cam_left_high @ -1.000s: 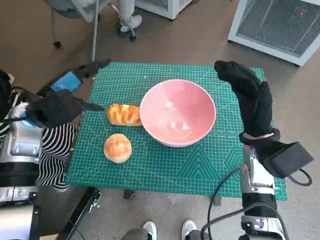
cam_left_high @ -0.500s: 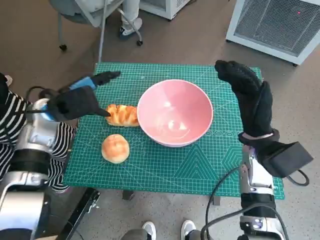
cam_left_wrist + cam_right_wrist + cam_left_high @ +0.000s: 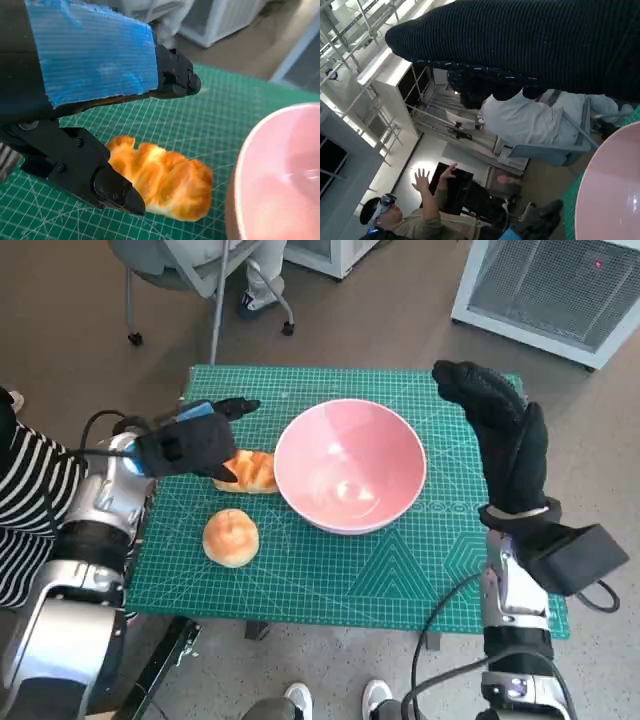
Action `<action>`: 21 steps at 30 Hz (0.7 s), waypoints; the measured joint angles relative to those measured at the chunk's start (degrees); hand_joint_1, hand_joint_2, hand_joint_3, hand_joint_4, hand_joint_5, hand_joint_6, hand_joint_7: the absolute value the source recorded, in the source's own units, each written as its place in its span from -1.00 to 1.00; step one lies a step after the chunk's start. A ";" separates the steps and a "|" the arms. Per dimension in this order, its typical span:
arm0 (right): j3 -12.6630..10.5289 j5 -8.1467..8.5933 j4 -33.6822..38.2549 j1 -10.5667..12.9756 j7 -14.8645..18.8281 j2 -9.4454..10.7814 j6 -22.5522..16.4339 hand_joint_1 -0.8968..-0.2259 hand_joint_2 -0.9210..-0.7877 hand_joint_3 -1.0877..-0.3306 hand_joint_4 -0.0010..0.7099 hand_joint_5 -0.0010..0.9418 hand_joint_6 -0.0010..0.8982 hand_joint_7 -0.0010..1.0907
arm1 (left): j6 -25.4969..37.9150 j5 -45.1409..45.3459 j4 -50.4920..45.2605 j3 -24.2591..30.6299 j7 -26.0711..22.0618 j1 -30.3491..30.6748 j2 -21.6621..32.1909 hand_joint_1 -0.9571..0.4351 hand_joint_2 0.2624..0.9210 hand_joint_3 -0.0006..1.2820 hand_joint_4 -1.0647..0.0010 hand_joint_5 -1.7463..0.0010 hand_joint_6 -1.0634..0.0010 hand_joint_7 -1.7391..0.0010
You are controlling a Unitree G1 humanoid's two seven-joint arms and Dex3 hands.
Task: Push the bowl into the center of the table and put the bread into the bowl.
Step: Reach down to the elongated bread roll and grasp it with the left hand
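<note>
Pink bowl: round, smooth, glossy, upright near the middle of the green gridded mat on the bench. Elongated braided bread, golden-brown crust, lies with its long axis left-right, one end just beside the bowl. Round bun nearer the robot. Left hand above the bread, fingers apart, holding nothing. Right hand raised beside the bowl, fingers extended, empty.

pink bowl: upright, empty, mid-mat | braided loaf: golden, lying flat just left of bowl | round bun: near bowl's lower left, apart
</note>
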 measured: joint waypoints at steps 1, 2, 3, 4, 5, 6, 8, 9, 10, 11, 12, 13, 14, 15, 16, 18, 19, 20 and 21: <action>0.00 0.13 -0.01 0.02 0.03 -0.07 0.00 -0.77 -1.00 -0.03 -0.43 -0.99 -0.86 0.01 | 0.42 0.36 1.02 -0.43 0.31 -0.39 -0.42 0.14 0.39 -0.98 0.74 1.00 0.46 1.00; -0.01 0.27 -0.01 0.04 0.05 -0.13 0.00 -0.77 -1.00 -0.03 -0.43 -0.99 -0.86 0.01 | 0.76 0.88 1.80 -0.86 0.55 -0.68 -0.76 0.13 0.40 -0.98 0.73 1.00 0.45 1.00; -0.03 0.38 -0.01 0.06 0.06 -0.18 0.00 -0.77 -1.00 -0.03 -0.43 -0.99 -0.86 0.01 | 1.09 1.34 2.49 -1.30 0.81 -0.93 -1.10 0.13 0.40 -0.98 0.73 1.00 0.45 1.00; -0.04 0.50 -0.01 0.09 0.06 -0.23 0.00 -0.77 -1.00 -0.03 -0.43 -0.99 -0.85 0.01 | 1.48 1.75 3.40 -1.67 1.12 -1.20 -1.55 0.13 0.41 -0.98 0.72 0.99 0.44 0.99; -0.04 0.61 -0.01 0.10 0.06 -0.23 0.00 -0.77 -1.00 -0.03 -0.43 -0.99 -0.85 0.00 | 1.75 1.93 3.97 -1.95 1.35 -1.31 -1.86 0.13 0.41 -0.98 0.72 0.99 0.44 0.99; -0.03 0.74 -0.01 0.13 0.06 -0.23 0.00 -0.77 -1.00 -0.03 -0.43 -0.99 -0.85 0.00 | 2.06 2.07 4.52 -2.24 1.56 -1.34 -2.20 0.13 0.42 -0.98 0.71 0.99 0.43 0.99; -0.02 0.90 -0.03 0.23 0.06 -0.27 0.00 -0.77 -1.00 -0.03 -0.43 -1.00 -0.86 0.00 | 2.64 2.38 5.58 -2.75 1.99 -1.45 -2.83 0.13 0.43 -0.98 0.70 0.99 0.41 0.98; -0.01 0.96 -0.04 0.29 0.06 -0.28 0.00 -0.77 -1.00 -0.03 -0.43 -1.00 -0.86 0.00 | 3.10 2.72 6.06 -3.15 2.27 -1.49 -3.23 0.13 0.43 -0.98 0.69 0.99 0.40 0.98; 0.00 0.99 -0.05 0.33 0.06 -0.29 0.00 -0.77 -1.00 -0.03 -0.43 -1.00 -0.86 0.00 | 3.46 3.22 6.46 -3.52 2.53 -1.51 -3.55 0.13 0.44 -0.98 0.67 0.98 0.38 0.98; 0.01 1.02 -0.08 0.36 0.06 -0.29 0.00 -0.77 -1.00 -0.03 -0.43 -1.00 -0.86 0.00 | 3.85 3.64 6.82 -3.86 2.79 -1.50 -3.85 0.13 0.44 -0.98 0.66 0.98 0.36 0.97; 0.02 1.04 -0.09 0.38 0.06 -0.29 0.00 -0.77 -1.00 -0.03 -0.43 -0.99 -0.86 0.00 | 4.10 3.89 7.17 -4.10 3.01 -1.51 -4.08 0.14 0.45 -0.98 0.63 0.98 0.33 0.97; 0.03 1.08 -0.12 0.39 0.06 -0.29 0.00 -0.77 -1.00 -0.03 -0.43 -0.99 -0.86 0.00 | 4.37 4.16 7.63 -4.41 3.24 -1.52 -4.35 0.15 0.46 -0.98 0.62 0.97 0.32 0.96; 0.03 1.14 -0.17 0.41 0.06 -0.29 0.01 -0.77 -1.00 -0.03 -0.43 -0.99 -0.85 0.00 | 4.65 4.42 7.99 -4.80 3.53 -1.53 -4.55 0.15 0.47 -0.98 0.58 0.97 0.27 0.96; 0.03 1.20 -0.26 0.45 0.05 -0.30 0.01 -0.77 -1.00 -0.02 -0.43 -0.99 -0.85 0.00 | 4.95 4.69 8.32 -5.22 3.84 -1.53 -4.79 0.17 0.49 -0.98 0.52 0.97 0.22 0.95; 0.03 1.25 -0.36 0.50 0.05 -0.30 0.03 -0.77 -1.00 -0.02 -0.43 -0.99 -0.85 0.00 | 5.26 5.38 8.56 -5.75 4.28 -1.54 -5.02 0.17 0.49 -0.98 0.50 0.97 0.20 0.95; 0.05 1.28 -0.55 0.57 0.05 -0.30 0.05 -0.77 -1.00 -0.02 -0.43 -0.99 -0.85 -0.01 | 5.63 6.14 8.89 -6.29 4.90 -1.55 -5.35 0.20 0.53 -0.98 0.37 0.97 0.12 0.95; 0.05 1.28 -0.65 0.60 0.05 -0.30 0.08 -0.77 -1.00 -0.02 -0.43 -0.99 -0.85 -0.01 | 5.71 6.35 9.03 -6.46 5.19 -1.55 -5.46 0.23 0.56 -0.97 0.24 0.95 0.04 0.94; 0.05 1.30 -0.76 0.66 0.05 -0.30 0.13 -0.77 -1.00 -0.02 -0.43 -0.99 -0.85 -0.01 | 5.72 6.55 9.14 -6.72 5.56 -1.55 -5.57 0.23 0.57 -0.97 0.21 0.96 0.02 0.94; 0.05 1.32 -0.84 0.71 0.05 -0.30 0.17 -0.77 -1.00 -0.02 -0.43 -0.99 -0.85 -0.01 | 5.73 6.65 9.22 -6.90 5.81 -1.57 -5.65 0.24 0.60 -0.97 0.13 0.95 -0.03 0.94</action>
